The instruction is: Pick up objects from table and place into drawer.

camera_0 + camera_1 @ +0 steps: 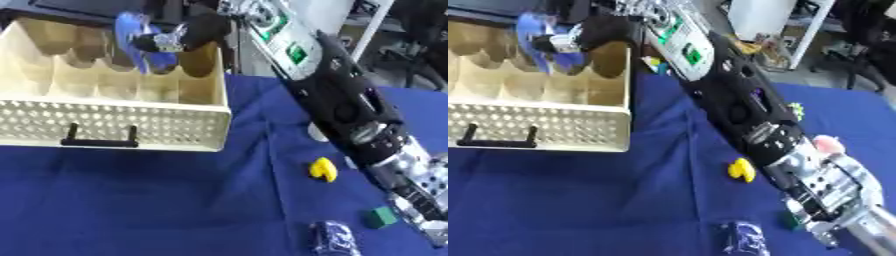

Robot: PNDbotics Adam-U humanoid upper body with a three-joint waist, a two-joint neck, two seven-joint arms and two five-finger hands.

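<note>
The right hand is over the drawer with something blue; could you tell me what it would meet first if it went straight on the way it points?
Probably nothing in view: the right hand, curled on the blue thing, points about level, leftward across the top of the drawer, though depth is unclear.

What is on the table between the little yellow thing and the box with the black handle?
Nothing: only bare blue cloth lies between the yellow thing and the drawer, clearest in the left eye view.
</note>
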